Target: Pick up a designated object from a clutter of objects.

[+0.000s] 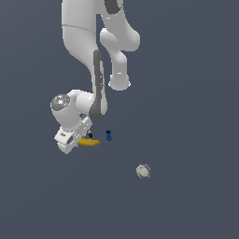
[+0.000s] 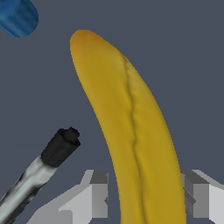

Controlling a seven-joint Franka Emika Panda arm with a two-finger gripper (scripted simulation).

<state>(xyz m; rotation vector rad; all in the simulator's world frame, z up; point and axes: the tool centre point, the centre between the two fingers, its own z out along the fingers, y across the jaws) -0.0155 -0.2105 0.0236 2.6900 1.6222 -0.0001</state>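
Low on the exterior view's left, the white arm folds down from the top edge, wrist bent, hand tilted over the grey worktop. No writing or labels readable on any item or on the arm.

Gripper sits right at the banana. In the wrist view the fingers stand spread, one on each side of the banana, the right one close against its flank, the left one a small gap away; contact cannot be told for sure.

Banana lies on the worktop, long axis roughly level in the exterior view, free tip pointing toward that view's right. Wrist view shows it running away from the fingers, curved, tip darker orange.

Thin black-and-silver tool lies beside the banana, apart from it, black end foremost. Blue block near the banana's tip. Whitish ball well apart, toward the exterior view's lower right.
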